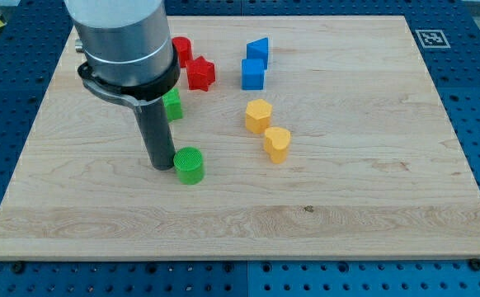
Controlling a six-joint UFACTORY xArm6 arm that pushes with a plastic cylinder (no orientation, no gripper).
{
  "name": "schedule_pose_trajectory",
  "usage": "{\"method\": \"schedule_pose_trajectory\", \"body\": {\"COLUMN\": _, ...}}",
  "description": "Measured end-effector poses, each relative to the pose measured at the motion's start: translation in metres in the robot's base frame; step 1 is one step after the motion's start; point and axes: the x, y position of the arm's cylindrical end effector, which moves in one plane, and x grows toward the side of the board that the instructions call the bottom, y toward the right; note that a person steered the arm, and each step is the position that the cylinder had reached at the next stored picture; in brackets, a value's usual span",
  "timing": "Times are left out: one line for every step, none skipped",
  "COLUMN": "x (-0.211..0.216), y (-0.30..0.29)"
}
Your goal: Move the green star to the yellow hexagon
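Observation:
The green star [173, 105] lies at the view's upper left, partly hidden behind my rod. The yellow hexagon [258, 115] sits near the middle of the board, to the right of the star and apart from it. My tip [160, 167] rests on the board below the green star, just left of a green cylinder [190, 165] and close to or touching it. The arm's grey body covers the board above the star.
A second yellow block [277, 143] lies just below and right of the hexagon. A red cylinder [181, 49] and a red star [200, 74] sit above the green star. A blue triangle [258, 50] and a blue cube [253, 74] sit above the hexagon.

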Motion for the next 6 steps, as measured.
{"method": "schedule_pose_trajectory", "body": {"x": -0.030, "y": -0.017}}
{"method": "schedule_pose_trajectory", "body": {"x": -0.051, "y": -0.042}}
{"method": "schedule_pose_trajectory", "body": {"x": -0.071, "y": -0.059}}
{"method": "schedule_pose_trajectory", "body": {"x": -0.073, "y": -0.048}}
{"method": "schedule_pose_trajectory", "body": {"x": -0.073, "y": -0.020}}
{"method": "schedule_pose_trajectory", "body": {"x": -0.074, "y": 0.009}}
